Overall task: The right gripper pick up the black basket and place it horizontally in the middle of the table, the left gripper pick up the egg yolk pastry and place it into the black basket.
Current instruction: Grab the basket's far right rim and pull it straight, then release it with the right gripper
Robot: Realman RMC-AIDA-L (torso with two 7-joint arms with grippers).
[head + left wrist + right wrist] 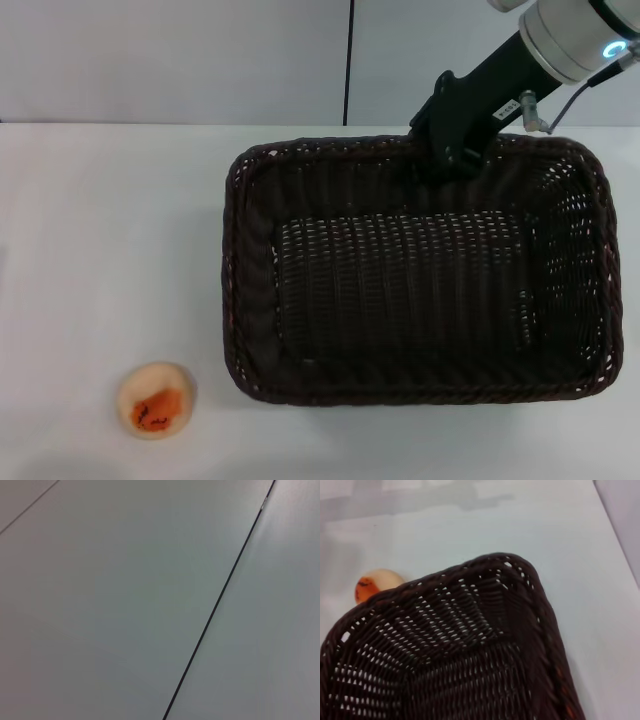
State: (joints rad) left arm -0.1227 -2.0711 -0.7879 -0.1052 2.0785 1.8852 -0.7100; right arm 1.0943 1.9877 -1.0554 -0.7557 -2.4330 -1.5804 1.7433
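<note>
Black basket [415, 270] lies lengthwise on the table [110, 230], the right gripper [447, 150] at its far rim, whether gripping or not cannot be told; placement step. Egg yolk pastry [155, 400] waits.

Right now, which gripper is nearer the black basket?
The right. The right gripper sits at the far rim of the black basket. The left gripper appears in no view, and its wrist camera shows only plain surface, so it is away from the basket.

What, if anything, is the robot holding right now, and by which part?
The right gripper sits at the black basket's far rim; whether it grips cannot be told.
</note>
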